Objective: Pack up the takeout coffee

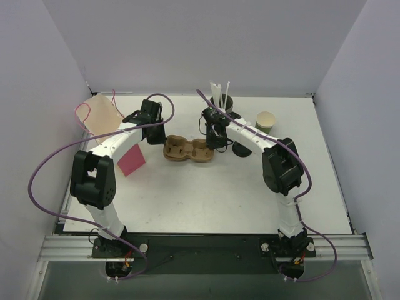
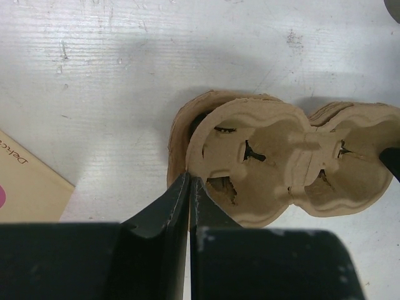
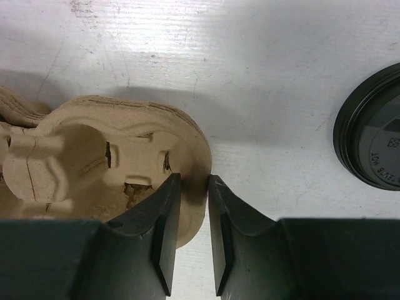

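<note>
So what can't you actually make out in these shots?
- Black lid: right wrist view, cut off by the right edge; its lettering too small to read.
- Printed cream paper: left wrist view, cut off by the left edge.
- Carriers beneath: left wrist view, mostly covered by the top cup carrier.

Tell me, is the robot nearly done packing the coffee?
Not nearly. Done: nothing is packed yet, and the holes of the cup carrier are empty. In hand: the left gripper pinches the carrier's rim at one end, and the right gripper is closing on it at the other. Left to do: the black lid lies loose on the table, and no cup sits in the carrier.
</note>
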Robot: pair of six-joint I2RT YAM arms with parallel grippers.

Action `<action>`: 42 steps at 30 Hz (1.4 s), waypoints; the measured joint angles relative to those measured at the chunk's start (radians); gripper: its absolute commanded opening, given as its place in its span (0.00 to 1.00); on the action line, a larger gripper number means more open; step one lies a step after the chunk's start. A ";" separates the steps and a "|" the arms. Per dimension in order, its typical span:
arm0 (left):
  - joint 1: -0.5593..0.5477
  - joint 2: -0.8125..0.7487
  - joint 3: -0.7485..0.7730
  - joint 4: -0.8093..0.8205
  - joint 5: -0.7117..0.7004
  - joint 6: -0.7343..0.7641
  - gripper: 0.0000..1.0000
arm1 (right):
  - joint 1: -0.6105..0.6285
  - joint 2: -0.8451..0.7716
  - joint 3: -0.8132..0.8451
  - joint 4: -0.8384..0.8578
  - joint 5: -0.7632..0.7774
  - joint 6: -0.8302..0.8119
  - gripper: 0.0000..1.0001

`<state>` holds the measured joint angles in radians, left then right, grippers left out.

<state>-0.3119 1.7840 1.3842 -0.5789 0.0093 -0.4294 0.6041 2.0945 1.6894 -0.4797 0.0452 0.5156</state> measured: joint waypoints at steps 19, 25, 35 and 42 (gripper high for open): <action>0.000 0.000 0.000 -0.003 -0.008 -0.002 0.00 | 0.012 -0.011 0.037 -0.059 0.034 -0.004 0.00; -0.001 0.000 0.000 -0.005 -0.019 0.004 0.00 | 0.013 -0.018 0.086 -0.085 0.033 -0.032 0.02; -0.008 -0.046 0.015 0.000 0.024 -0.021 0.00 | -0.055 -0.014 0.137 -0.111 -0.002 -0.044 0.09; -0.011 -0.021 0.103 -0.003 0.069 -0.064 0.00 | -0.105 -0.006 0.147 -0.149 -0.050 -0.040 0.06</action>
<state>-0.3229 1.7626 1.4876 -0.5816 0.0780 -0.4931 0.4992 2.0888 1.8366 -0.6285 -0.0051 0.4755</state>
